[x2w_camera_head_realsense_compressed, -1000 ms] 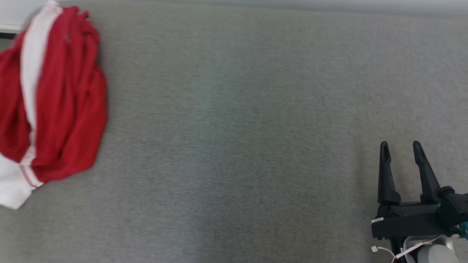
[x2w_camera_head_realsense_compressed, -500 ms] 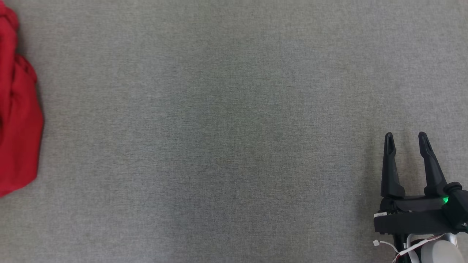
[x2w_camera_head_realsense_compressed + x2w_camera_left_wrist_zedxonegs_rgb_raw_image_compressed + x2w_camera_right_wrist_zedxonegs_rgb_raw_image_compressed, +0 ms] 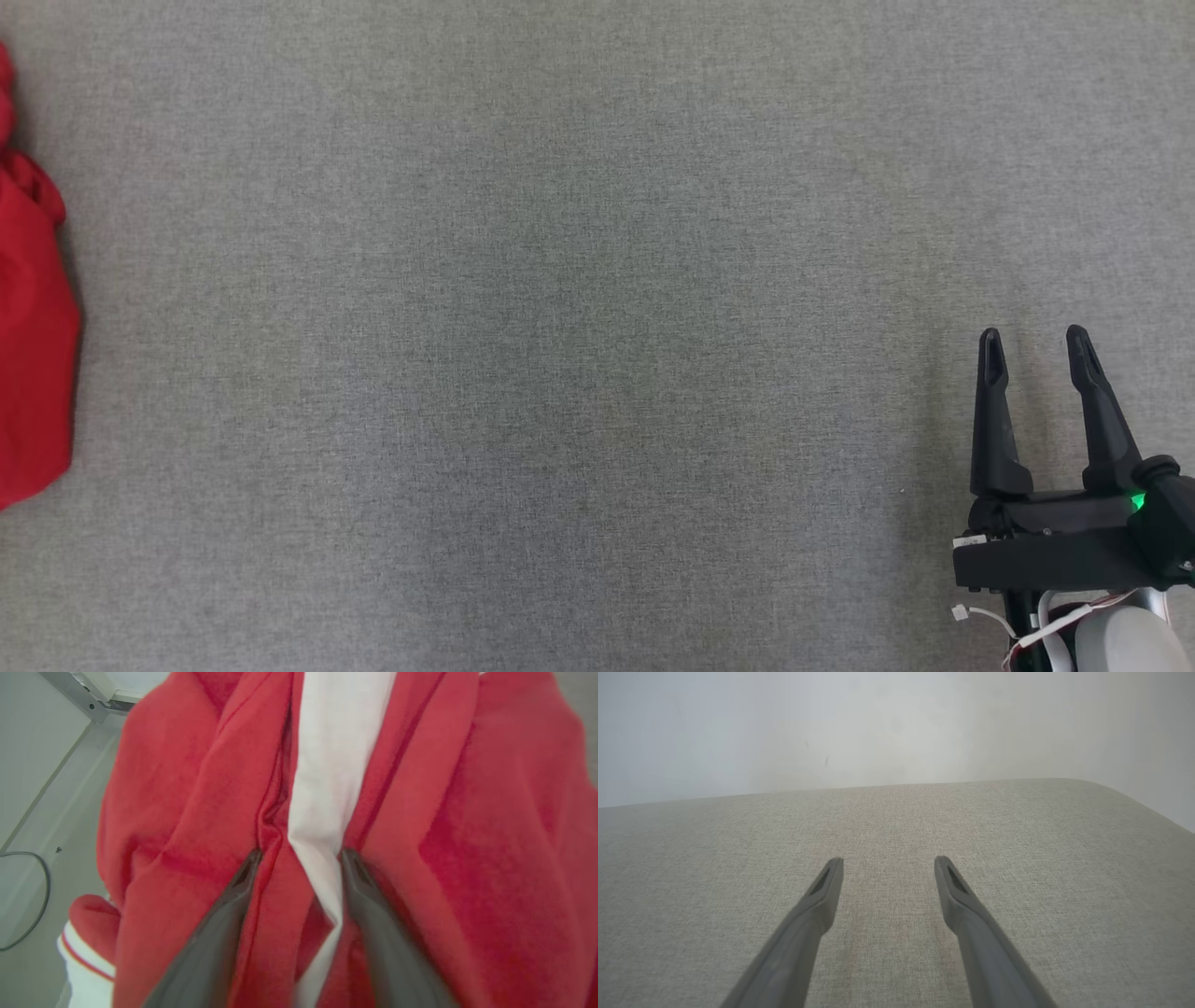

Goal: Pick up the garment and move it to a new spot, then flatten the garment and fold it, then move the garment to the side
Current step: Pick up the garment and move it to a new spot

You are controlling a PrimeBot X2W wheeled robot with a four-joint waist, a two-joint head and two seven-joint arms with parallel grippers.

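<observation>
The garment (image 3: 33, 355) is red, bunched up, and cut off by the left edge of the head view. Seen close in the left wrist view, the garment (image 3: 467, 812) has a white stripe (image 3: 336, 742) running down its folds. My left gripper (image 3: 301, 854) is pressed into the cloth, its fingers apart with a fold of the white stripe and red fabric between them. My right gripper (image 3: 1032, 341) stands open at the lower right of the head view, far from the garment. In its own wrist view the right gripper (image 3: 887, 863) hovers over bare fabric, holding nothing.
A grey fabric surface (image 3: 597, 336) spreads wide between the garment and my right gripper. Its far edge and a rounded right corner (image 3: 1134, 798) meet a pale wall (image 3: 878, 728). Beside the garment lie pale floor and a dark cable (image 3: 28, 896).
The head camera has swung, so the garment now shows as a strip at the picture's left edge. My right gripper has kept its place and stays open.
</observation>
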